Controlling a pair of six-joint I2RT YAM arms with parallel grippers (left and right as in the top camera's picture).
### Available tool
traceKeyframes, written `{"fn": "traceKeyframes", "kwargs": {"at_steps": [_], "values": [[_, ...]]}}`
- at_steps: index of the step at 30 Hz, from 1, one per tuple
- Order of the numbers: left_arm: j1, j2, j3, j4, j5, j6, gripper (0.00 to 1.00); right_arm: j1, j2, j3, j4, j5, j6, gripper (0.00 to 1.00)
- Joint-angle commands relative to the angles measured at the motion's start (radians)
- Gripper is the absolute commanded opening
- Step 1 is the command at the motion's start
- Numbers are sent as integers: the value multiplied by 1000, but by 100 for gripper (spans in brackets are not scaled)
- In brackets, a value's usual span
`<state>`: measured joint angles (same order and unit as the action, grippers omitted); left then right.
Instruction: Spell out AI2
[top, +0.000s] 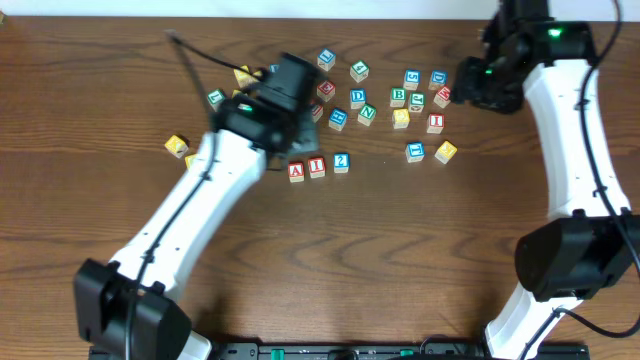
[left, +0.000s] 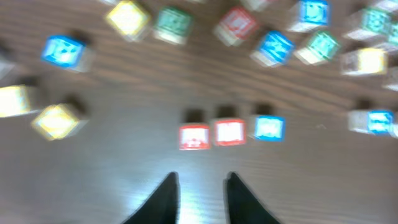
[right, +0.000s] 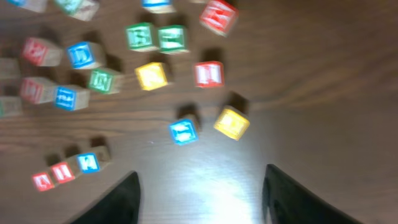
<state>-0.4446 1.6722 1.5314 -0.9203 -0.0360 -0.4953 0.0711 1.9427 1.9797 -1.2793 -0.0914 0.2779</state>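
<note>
1. Three small wooden alphabet blocks stand in a row near the middle of the brown wooden table (top: 100, 60): the red-framed A cube (top: 296, 171), the red-framed I cube (top: 317, 167) and the blue-framed 2 cube (top: 341, 162). From overhead they read A, I, 2 from left to right.
2. Only the overhead view lets me read those faces. There the A cube and I cube have a small gap between them, the 2 cube sits just beside them, and the row slants slightly.
3. Through the left wrist camera everything is blurred. The row shows as two red patches and a blue one, with the characters unreadable.
4. That same view shows me the left gripper (left: 200, 190), which the arm's housing hides from above. Its dark fingers are narrowly apart with nothing between them, over bare table just short of the row.
5. The right wrist view shows the right gripper (right: 199, 199) spread wide and empty. A plain yellow cube (right: 231, 122) and a blue-faced cube (right: 183, 131) lie ahead of it, and the row is well apart at lower left.
6. From overhead I cannot tell how the right jaws stand.
7. A scatter of other lettered cubes (top: 358, 98) lies beyond the row.
</note>
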Motion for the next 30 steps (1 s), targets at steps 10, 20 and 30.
{"fn": "traceKeyframes", "kwargs": {"at_steps": [10, 20, 30], "values": [[230, 1, -188, 7, 143, 74, 7, 197, 6, -301, 279, -58, 58, 1], [234, 49, -361, 205, 216, 85, 7, 283, 7, -495, 528, -76, 112, 1], [231, 166, -361, 340, 300, 189, 8, 286, 33, -566, 642, -85, 148, 1]]}}
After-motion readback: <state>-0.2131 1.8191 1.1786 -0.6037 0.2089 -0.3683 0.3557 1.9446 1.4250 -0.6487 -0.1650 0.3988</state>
